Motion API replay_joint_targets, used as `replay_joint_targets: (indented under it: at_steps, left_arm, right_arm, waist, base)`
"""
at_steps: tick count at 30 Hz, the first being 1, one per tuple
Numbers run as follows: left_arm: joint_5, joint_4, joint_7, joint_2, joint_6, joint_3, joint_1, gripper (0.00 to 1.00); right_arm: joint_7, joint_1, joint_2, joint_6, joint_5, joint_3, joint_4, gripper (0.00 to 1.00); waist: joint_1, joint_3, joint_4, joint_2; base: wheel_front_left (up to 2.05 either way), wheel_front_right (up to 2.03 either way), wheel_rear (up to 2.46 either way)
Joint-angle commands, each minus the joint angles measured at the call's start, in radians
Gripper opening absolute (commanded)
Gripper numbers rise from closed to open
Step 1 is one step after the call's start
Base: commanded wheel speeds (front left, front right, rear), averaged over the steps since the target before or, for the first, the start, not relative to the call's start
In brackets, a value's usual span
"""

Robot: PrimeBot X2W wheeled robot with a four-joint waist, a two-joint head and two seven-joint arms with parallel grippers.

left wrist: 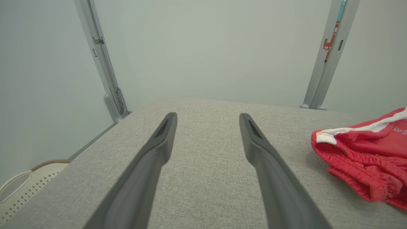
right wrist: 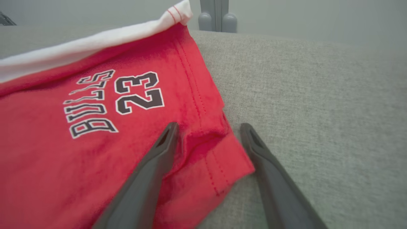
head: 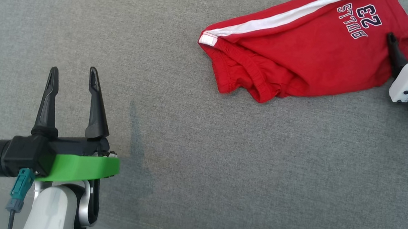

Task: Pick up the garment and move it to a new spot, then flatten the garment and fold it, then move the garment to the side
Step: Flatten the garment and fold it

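Observation:
The garment (head: 299, 60) is a pair of red shorts with a white side stripe and a "BULLS 23" print, lying folded on the grey cloth surface (head: 199, 159) at the upper right. My right gripper (head: 406, 36) stands open at the garment's right hem; in the right wrist view the garment (right wrist: 95, 133) has its hem corner between the spread fingers of the right gripper (right wrist: 208, 127), one finger over the cloth, the other over bare surface. My left gripper (head: 75, 70) is open and empty at the lower left, well apart from the garment (left wrist: 365, 152).
A grey padded surface (left wrist: 206, 178) carries everything. Two metal frame posts (left wrist: 105, 73) rise behind its far edge against a pale wall. A cream perforated basket (left wrist: 19, 187) sits below the surface's left edge.

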Motion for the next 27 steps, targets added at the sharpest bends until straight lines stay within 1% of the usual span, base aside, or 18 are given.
replay_joint_targets:
  at_steps: [1, 3, 9, 14, 18, 21, 27]
  left_arm:
    - [-0.006, 0.0, -0.002, 0.001, 0.007, 0.001, 0.007, 1.0]
    - [0.0, 0.008, -0.002, 0.001, 0.011, -0.001, 0.012, 1.0]
    - [0.01, 0.022, -0.002, 0.001, 0.012, -0.002, 0.011, 1.0]
    - [0.023, 0.035, -0.002, 0.001, -0.002, 0.012, 0.014, 1.0]
    - [0.039, 0.04, -0.002, 0.001, -0.012, 0.03, 0.029, 1.0]
    - [0.051, 0.042, -0.002, 0.002, -0.019, 0.045, 0.042, 1.0]
    - [0.061, 0.047, -0.002, 0.001, -0.036, 0.072, 0.07, 1.0]
  right_arm:
    - [0.015, 0.037, 0.012, 0.0, 0.019, 0.009, 0.001, 0.0]
    - [0.029, 0.049, 0.017, 0.0, 0.039, 0.017, -0.004, 0.0]
    - [-0.066, 0.06, 0.016, 0.0, 0.079, 0.006, -0.046, 0.0]
    - [-0.101, 0.125, 0.006, 0.0, 0.105, -0.03, -0.109, 0.0]
    - [-0.102, 0.21, -0.011, 0.0, 0.092, -0.125, -0.208, 0.0]
    - [-0.102, 0.318, -0.01, 0.0, 0.067, -0.231, -0.295, 0.0]
    - [-0.102, 0.536, 0.022, 0.0, 0.006, -0.427, -0.42, 0.0]
  waist:
    - [0.0, -0.005, 0.004, 0.0]
    - [0.0, -0.011, 0.004, 0.0]
    - [0.0, -0.037, -0.023, 0.0]
    - [0.0, -0.078, -0.068, 0.0]
    - [0.0, -0.111, -0.113, 0.0]
    - [0.0, -0.138, -0.144, 0.0]
    - [0.0, -0.181, -0.189, 0.0]
  base:
    - [0.0, 0.0, 0.0]
    - [0.0, 0.0, 0.0]
    - [0.0, 0.0, 0.0]
    - [0.0, 0.0, 0.0]
    - [0.0, 0.0, 0.0]
    - [0.0, 0.0, 0.0]
    - [0.0, 0.0, 0.0]
